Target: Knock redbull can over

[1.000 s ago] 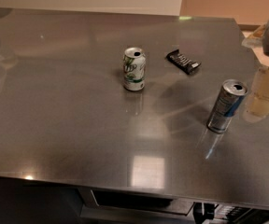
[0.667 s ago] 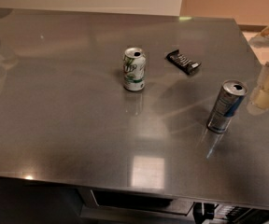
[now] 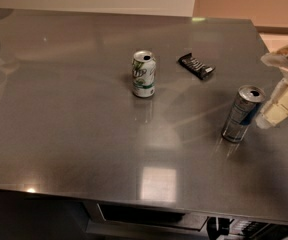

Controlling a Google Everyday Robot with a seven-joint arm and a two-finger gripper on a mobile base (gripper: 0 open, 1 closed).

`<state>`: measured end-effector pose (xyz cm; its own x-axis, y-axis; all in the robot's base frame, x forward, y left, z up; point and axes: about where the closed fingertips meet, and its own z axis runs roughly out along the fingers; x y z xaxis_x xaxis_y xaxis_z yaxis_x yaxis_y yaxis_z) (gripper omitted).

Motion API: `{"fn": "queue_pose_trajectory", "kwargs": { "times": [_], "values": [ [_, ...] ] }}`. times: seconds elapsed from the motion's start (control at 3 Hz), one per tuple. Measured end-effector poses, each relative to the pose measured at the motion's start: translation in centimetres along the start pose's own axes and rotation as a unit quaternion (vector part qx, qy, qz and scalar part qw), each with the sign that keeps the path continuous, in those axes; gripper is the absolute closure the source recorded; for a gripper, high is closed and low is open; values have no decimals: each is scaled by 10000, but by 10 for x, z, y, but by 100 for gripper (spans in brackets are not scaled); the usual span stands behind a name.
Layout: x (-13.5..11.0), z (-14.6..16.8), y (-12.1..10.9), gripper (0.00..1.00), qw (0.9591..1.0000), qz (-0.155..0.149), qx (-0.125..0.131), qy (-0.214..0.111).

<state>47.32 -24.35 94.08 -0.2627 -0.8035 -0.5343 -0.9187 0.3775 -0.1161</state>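
The redbull can, slim, silver and blue with a silver top, stands upright at the right side of the grey table. My gripper, pale cream, enters from the right edge and hangs just to the right of the can, at about the can's height and a small gap away. A shorter white-and-green can stands upright near the table's middle.
A black snack wrapper lies behind the cans, between them. The table's right edge runs close behind the gripper. The front edge is at the bottom, with a dark shelf below it.
The gripper has shifted slightly to the left and down beside the redbull can. The can still stands upright in the same place.
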Motion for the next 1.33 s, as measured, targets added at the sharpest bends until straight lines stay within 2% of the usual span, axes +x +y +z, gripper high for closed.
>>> {"fn": "queue_pose_trajectory", "kwargs": {
  "times": [0.33,0.67,1.0,1.33],
  "values": [
    [1,17,6,0,9986,84,-96,-519],
    [3,29,9,0,9953,147,-159,-941],
    [4,34,9,19,9920,166,-184,-1239],
    [4,37,10,43,9897,202,-232,-1400]
  ]
}}
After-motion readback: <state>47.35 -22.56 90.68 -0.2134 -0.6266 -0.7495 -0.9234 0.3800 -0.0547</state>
